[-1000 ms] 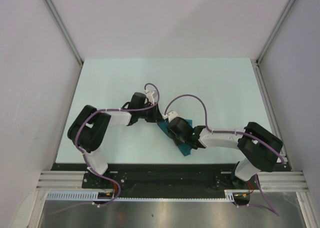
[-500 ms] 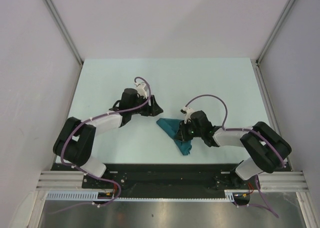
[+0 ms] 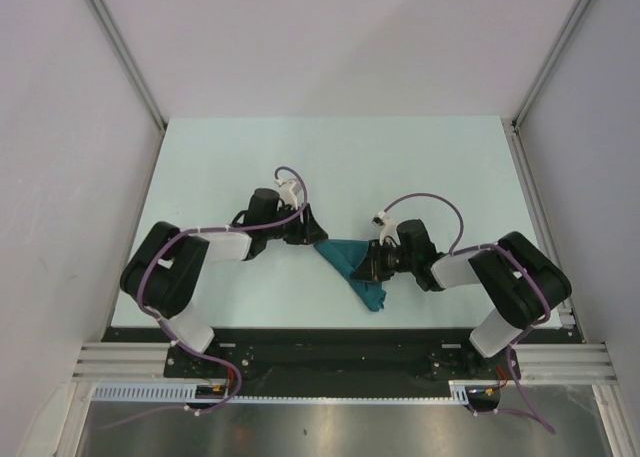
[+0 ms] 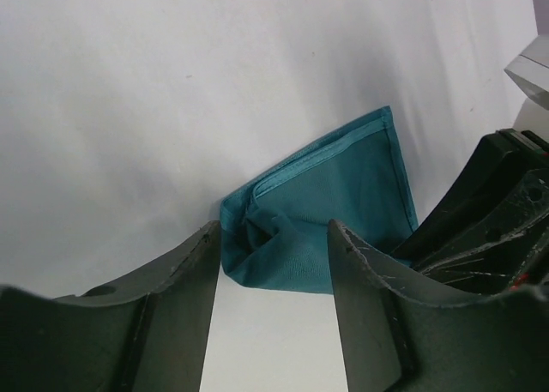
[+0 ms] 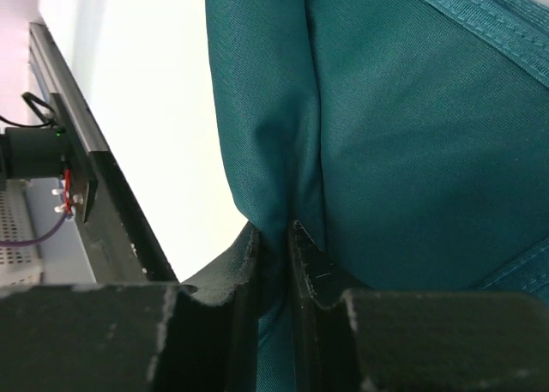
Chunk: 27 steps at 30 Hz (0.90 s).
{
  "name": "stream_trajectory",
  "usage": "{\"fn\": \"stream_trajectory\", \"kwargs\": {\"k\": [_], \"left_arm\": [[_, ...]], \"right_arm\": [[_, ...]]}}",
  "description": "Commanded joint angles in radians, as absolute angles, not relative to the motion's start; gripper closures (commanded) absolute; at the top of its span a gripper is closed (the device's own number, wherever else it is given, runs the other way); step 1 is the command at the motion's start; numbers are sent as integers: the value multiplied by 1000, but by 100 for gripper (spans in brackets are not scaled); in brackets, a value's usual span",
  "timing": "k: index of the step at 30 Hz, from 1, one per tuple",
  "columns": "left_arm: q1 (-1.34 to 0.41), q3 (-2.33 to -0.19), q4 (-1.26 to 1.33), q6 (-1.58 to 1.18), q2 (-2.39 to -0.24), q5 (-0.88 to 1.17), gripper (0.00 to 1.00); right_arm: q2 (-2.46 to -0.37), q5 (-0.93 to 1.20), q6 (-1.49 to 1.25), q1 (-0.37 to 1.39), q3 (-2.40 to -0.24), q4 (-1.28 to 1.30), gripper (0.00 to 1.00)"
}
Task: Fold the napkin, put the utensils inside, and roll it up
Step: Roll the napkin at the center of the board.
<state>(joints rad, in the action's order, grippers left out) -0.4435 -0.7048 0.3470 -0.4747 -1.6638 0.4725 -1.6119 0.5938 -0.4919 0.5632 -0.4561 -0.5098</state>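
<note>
- Two arms work one pale table (image 3: 420,157). The left arm (image 3: 180,267) and right arm (image 3: 510,287) both reach in toward the middle.
- Napkin (image 3: 352,259) lies on the table near centre, slightly toward the near edge, between the two grippers.
- From above it is dark teal cloth folded into a rough triangle, broad side far, point aimed at the arm bases.
- In the left wrist view the napkin (image 4: 343,203) shows stacked layers along a stitched hem (image 4: 343,139). Its nearest corner is bunched and wrinkled.
- In the right wrist view the napkin (image 5: 412,135) fills most of the frame, and a raised ridge of cloth runs down into the fingers.
- Left gripper (image 3: 312,235) sits at the napkin's far-left corner with its jaws well apart. The bunched corner lies at the mouth of the gap; can't tell if either finger touches it.
- Right gripper (image 3: 368,267) is on the napkin's right side, jaws almost together, pinching that ridge of cloth.
</note>
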Motion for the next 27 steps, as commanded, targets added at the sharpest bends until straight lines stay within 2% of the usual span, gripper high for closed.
{"fn": "stream_trajectory", "kwargs": {"k": [1, 2, 5, 6, 8, 9, 11, 12, 16, 20, 27], "left_arm": [[-465, -703, 439, -502, -1686, 522, 45], [-472, -703, 448, -503, -1696, 526, 48], [-485, -704, 453, -505, -1720, 538, 66], [-486, -704, 453, -502, -1732, 541, 78], [-486, -707, 440, -496, -1736, 543, 89], [-488, -707, 434, -483, -1738, 543, 98], [-488, -719, 398, -468, -1740, 542, 100], [-489, -727, 381, -450, -1743, 543, 100], [-499, -779, 299, -410, -1753, 525, 100], [-509, -807, 238, -388, -1767, 496, 100], [-512, -862, 172, -374, -1802, 471, 100]], "right_arm": [[-1687, 627, -488, 558, -400, -371, 86], [-1687, 629, -488, 560, -402, -373, 87], [-1678, 634, -482, 557, -408, -355, 85], [-1671, 632, -479, 555, -416, -345, 83], [-1629, 621, -469, 554, -428, -292, 75], [-1612, 608, -457, 554, -437, -267, 67], [-1550, 589, -439, 554, -472, -182, 58], [-1530, 569, -424, 554, -483, -152, 50], [-1422, 512, -403, 555, -549, -31, 39], [-1332, 349, -370, 626, -623, 112, 36], [-1270, -182, -351, 952, -683, 213, 33]]}}
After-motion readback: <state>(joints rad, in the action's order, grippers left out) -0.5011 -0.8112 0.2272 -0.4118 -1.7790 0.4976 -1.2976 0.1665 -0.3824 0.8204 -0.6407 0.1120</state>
